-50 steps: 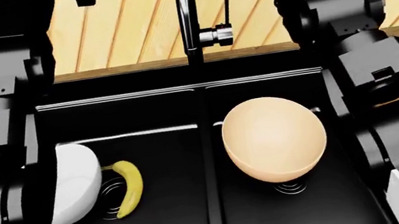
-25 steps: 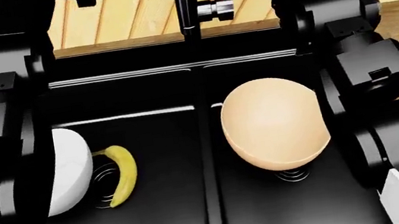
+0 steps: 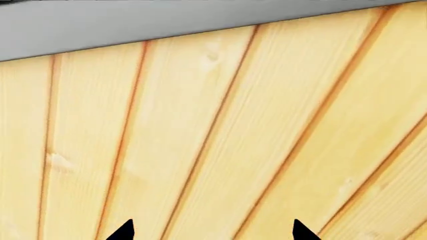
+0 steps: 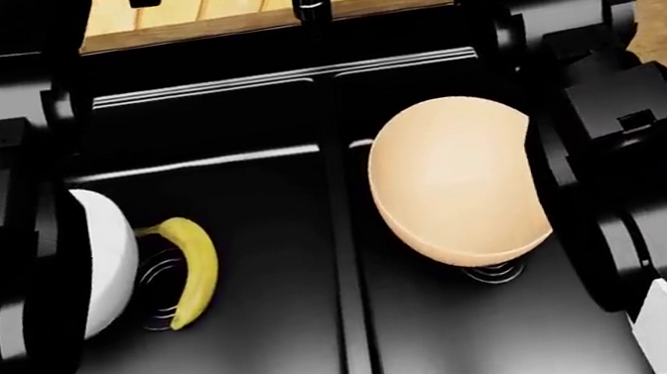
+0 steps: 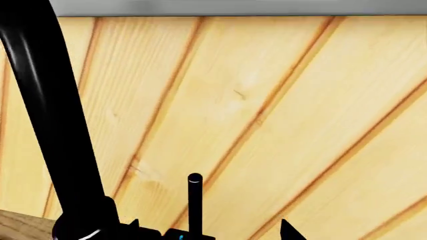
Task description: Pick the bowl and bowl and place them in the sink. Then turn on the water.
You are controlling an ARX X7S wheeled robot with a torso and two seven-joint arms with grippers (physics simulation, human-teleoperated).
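Bowls (image 4: 456,178) white and peach, tilted

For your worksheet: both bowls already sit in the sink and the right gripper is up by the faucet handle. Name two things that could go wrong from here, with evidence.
1. In the right wrist view the thin handle lever stands between the right gripper fingertips but nearer one; closing could miss or knock it.
2. The peach bowl lies tilted over its drain; water could splash or shift it.
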